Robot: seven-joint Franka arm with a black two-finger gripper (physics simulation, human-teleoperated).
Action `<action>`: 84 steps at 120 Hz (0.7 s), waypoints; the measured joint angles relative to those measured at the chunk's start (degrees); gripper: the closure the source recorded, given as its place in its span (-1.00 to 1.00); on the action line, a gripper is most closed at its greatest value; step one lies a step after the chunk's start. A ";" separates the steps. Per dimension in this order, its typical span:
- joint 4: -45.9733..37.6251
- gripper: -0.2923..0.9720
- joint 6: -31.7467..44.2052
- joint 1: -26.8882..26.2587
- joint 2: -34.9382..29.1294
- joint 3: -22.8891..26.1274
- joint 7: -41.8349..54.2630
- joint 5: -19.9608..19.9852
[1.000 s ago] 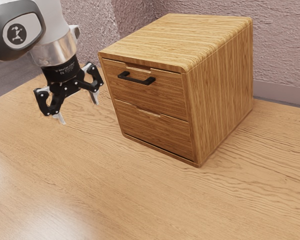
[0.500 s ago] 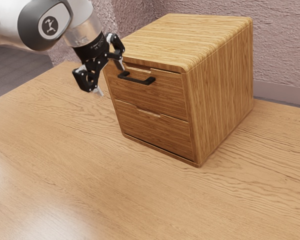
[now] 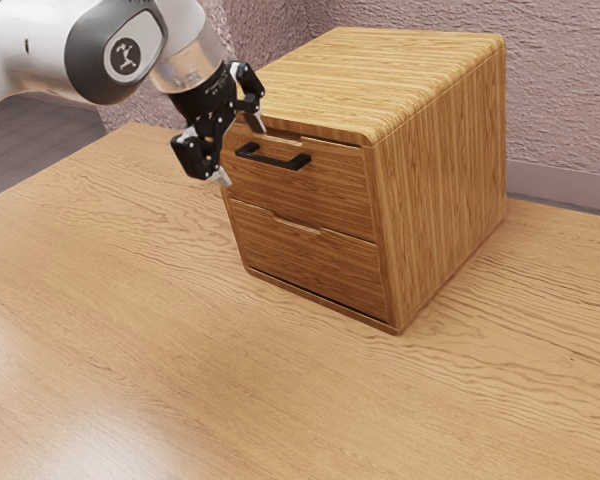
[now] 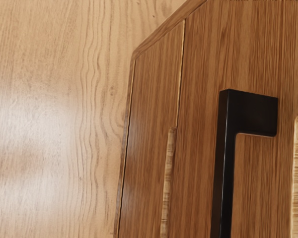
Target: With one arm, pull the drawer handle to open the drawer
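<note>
A wooden two-drawer cabinet [image 3: 420,150] stands on the table. Its top drawer [image 3: 310,185] carries a black bar handle [image 3: 272,156] and sits flush with the cabinet front. My black gripper [image 3: 238,152] hovers open at the cabinet's front corner, on the exterior view's left of the handle, one finger [image 3: 253,112] above handle height and the other [image 3: 220,178] below it. Nothing is between the fingers. The wrist view shows the black handle [image 4: 231,158] close up on the drawer front [image 4: 198,99], with the lower drawer [image 4: 149,148] beside it.
The lower drawer [image 3: 305,255] has only a recessed wooden grip. The wooden tabletop [image 3: 180,350] spreads wide in front of the cabinet. A textured wall [image 3: 570,80] runs behind it.
My arm has swung up and toward the exterior view's right, from over the table to the cabinet's front corner beside the handle. The fingers stayed open. The drawer has not moved.
</note>
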State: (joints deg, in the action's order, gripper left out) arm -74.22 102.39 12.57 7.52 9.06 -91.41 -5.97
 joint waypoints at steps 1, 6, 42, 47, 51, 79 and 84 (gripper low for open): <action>0.05 -0.54 0.02 0.04 0.09 0.00 -0.05 0.00; 0.22 -0.54 0.15 0.21 0.57 0.00 -0.29 0.00; 0.25 -0.54 1.06 0.46 2.51 -0.06 -1.37 0.00; 0.23 -0.54 1.18 0.56 2.73 -0.08 -1.46 0.01; 0.21 -0.54 1.29 0.61 2.82 -0.09 -1.53 0.01; -0.08 -0.40 1.83 0.62 3.63 -0.10 -2.00 0.08; -0.12 -0.30 1.90 0.57 3.74 -0.10 -2.10 0.11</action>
State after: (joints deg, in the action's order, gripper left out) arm -74.34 104.29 13.14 11.26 8.96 -93.51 -5.87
